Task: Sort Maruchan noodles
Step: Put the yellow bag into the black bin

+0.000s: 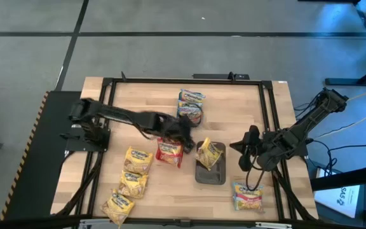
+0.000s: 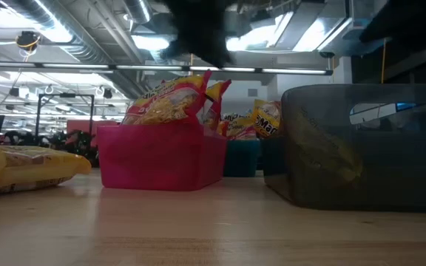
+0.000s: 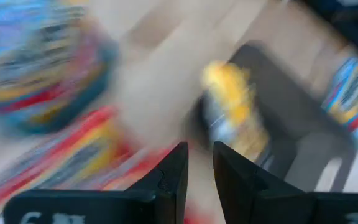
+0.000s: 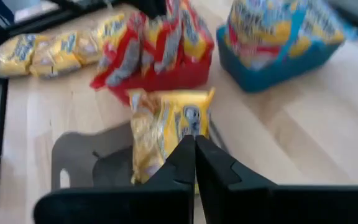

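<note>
My left gripper (image 1: 183,135) hovers open over the pink tray (image 2: 161,159), nothing between its fingers (image 3: 199,167). Red Maruchan packets (image 4: 157,46) stand on edge in that tray. A teal tray (image 1: 191,108) behind it holds blue-and-pink packets (image 4: 278,25). One yellow packet (image 1: 208,152) stands tilted in the grey tray (image 1: 210,173). My right gripper (image 1: 241,147) is shut to the right of the grey tray, pointing at the yellow packet (image 4: 169,134) without touching it. Three yellow packets (image 1: 134,181) lie flat on the table at the near left.
A blue-and-pink packet (image 1: 246,196) lies flat on the table near the front right, below my right gripper. A black frame (image 1: 107,83) runs around the wooden tabletop. Bare wood (image 1: 138,102) shows at the far left.
</note>
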Robot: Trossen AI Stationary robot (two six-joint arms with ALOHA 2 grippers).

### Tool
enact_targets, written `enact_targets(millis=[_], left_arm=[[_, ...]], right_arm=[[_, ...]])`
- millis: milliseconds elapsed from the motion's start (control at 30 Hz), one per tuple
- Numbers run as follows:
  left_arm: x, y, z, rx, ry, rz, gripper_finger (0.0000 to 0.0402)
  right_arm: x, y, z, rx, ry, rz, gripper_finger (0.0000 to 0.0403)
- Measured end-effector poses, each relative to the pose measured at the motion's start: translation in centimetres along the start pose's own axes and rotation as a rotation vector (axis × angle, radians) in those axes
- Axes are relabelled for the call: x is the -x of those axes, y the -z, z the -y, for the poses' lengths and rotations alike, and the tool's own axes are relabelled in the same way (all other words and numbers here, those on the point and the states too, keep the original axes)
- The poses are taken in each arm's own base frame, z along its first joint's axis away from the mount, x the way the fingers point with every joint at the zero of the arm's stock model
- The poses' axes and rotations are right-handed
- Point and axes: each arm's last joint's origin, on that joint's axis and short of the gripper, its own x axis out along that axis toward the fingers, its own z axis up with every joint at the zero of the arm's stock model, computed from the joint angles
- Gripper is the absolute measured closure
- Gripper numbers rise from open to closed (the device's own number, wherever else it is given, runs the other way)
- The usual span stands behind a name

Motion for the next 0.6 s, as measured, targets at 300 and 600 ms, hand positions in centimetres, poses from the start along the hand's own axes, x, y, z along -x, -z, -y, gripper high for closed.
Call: enact_targets(millis=[300,600], left_arm=[[12.5,1.3,-3.6,-0.149,-0.158,-0.031,0.0337],[16.3,8.8,-6.7,-0.249,-0.287,-0.039,0.0337]], right_arm=[[-0.2,-1.0,-0.4,0.087,0.005,0.111,0.0391],[-2.5,-3.5,0.9,-0.020,0.004,0.094,0.0391]])
